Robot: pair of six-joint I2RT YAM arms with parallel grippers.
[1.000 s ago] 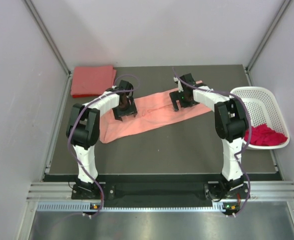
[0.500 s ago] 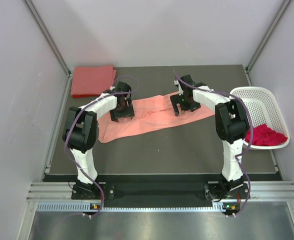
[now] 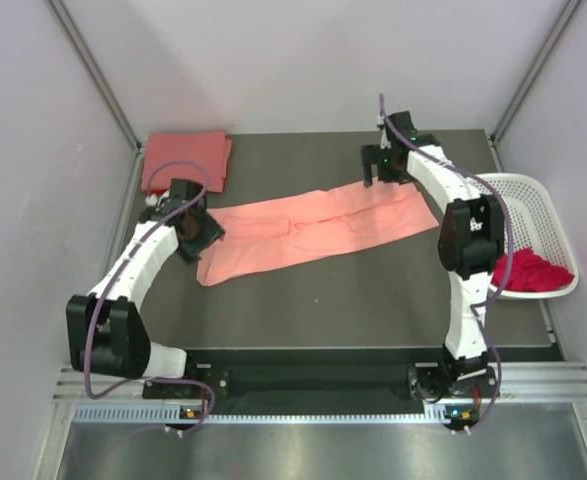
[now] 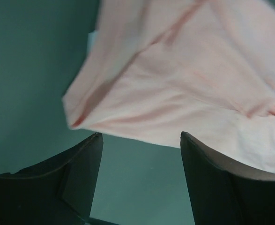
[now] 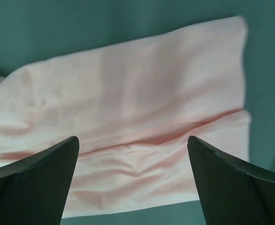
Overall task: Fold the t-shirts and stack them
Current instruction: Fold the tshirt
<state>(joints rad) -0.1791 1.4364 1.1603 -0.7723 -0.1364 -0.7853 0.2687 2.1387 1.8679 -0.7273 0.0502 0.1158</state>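
A light salmon-pink t-shirt (image 3: 313, 228) lies folded into a long strip across the dark table, running from front left to back right. My left gripper (image 3: 205, 234) is at its left end, open, with bare table between the fingers and the cloth edge (image 4: 184, 79) just ahead of the tips. My right gripper (image 3: 378, 176) is open above the strip's right end (image 5: 128, 93), holding nothing. A coral-red t-shirt (image 3: 185, 160) lies folded at the back left. A magenta-red t-shirt (image 3: 528, 272) lies crumpled in the basket.
The white perforated basket (image 3: 513, 182) stands at the table's right edge, close to the right arm. Pale walls enclose the table on the left, back and right. The arms' bases and a metal rail sit at the near edge.
Both grippers have left the middle of the pink strip. The left one swung out to its left end, the right one to its back right end. The strip now lies flatter.
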